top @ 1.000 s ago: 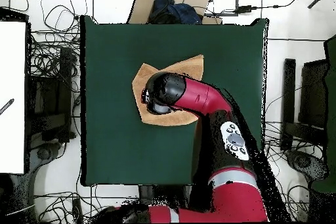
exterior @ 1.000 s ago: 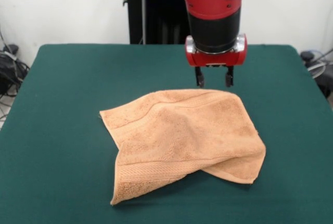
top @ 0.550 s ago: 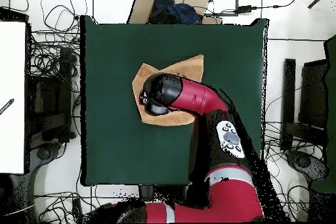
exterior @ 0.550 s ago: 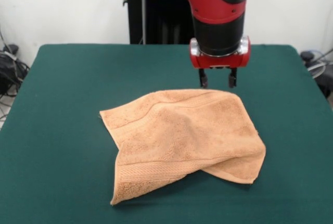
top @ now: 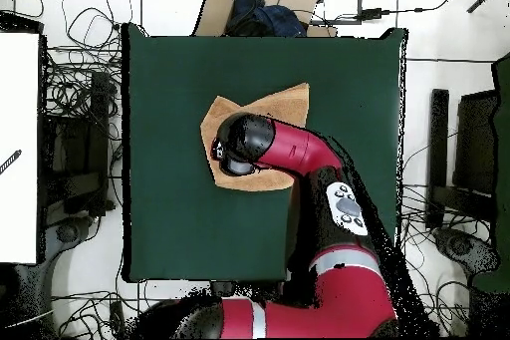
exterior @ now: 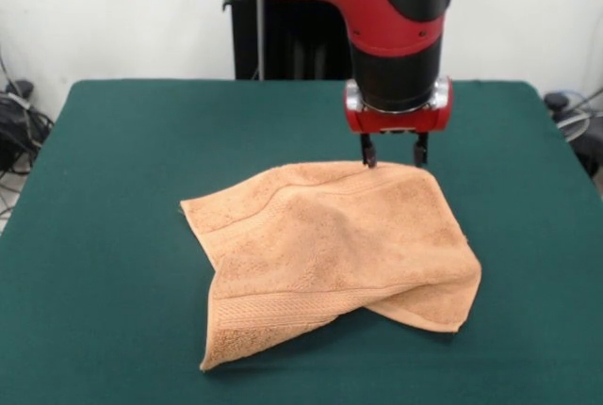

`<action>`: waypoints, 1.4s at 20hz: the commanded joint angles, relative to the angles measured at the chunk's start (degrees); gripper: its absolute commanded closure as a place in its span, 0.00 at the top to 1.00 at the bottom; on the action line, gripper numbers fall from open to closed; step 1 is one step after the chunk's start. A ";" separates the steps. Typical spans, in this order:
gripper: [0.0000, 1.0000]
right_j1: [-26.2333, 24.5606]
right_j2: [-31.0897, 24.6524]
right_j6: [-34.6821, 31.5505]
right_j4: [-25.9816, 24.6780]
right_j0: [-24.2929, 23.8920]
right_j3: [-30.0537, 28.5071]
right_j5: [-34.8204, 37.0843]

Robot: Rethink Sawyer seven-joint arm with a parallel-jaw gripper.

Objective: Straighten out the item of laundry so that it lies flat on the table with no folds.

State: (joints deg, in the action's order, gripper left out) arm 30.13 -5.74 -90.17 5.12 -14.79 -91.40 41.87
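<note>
The item of laundry (exterior: 334, 245) is a peach-orange terry towel lying crumpled near the middle of the dark green table (exterior: 113, 198), with its right part folded over and a woven band along the near fold. My gripper (exterior: 393, 159) hangs open right at the towel's far right edge, its two fingertips still in the air above the cloth with nothing held between them. In the overhead view the arm's head covers much of the towel (top: 284, 102), and the gripper itself is hidden there.
Cables and dark boxes lie on the floor beside the table (top: 169, 226) on both sides. A cardboard box (top: 261, 2) sits beyond one table edge in the overhead view.
The gripper has moved slightly right and come down, staying above the towel. The towel has not moved.
</note>
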 commanded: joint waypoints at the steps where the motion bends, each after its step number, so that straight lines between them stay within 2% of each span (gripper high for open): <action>1: 1.00 -4.31 -0.39 -13.10 2.10 -0.29 -3.13 -7.61; 6: 1.00 -5.76 0.06 -13.45 1.89 0.16 -3.11 -9.35; 15: 1.00 -4.03 3.23 -13.43 -0.08 2.75 -0.91 -6.96; 16: 1.00 -3.15 3.52 -14.08 -0.22 3.11 -2.18 -9.30; 18: 1.00 -2.06 3.74 -14.93 0.57 3.65 -3.87 -9.08; 28: 1.00 -2.25 3.68 -14.70 2.26 3.95 -5.47 -9.72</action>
State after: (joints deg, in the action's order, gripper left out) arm 28.08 -2.49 -90.17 5.13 -11.60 -91.62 36.84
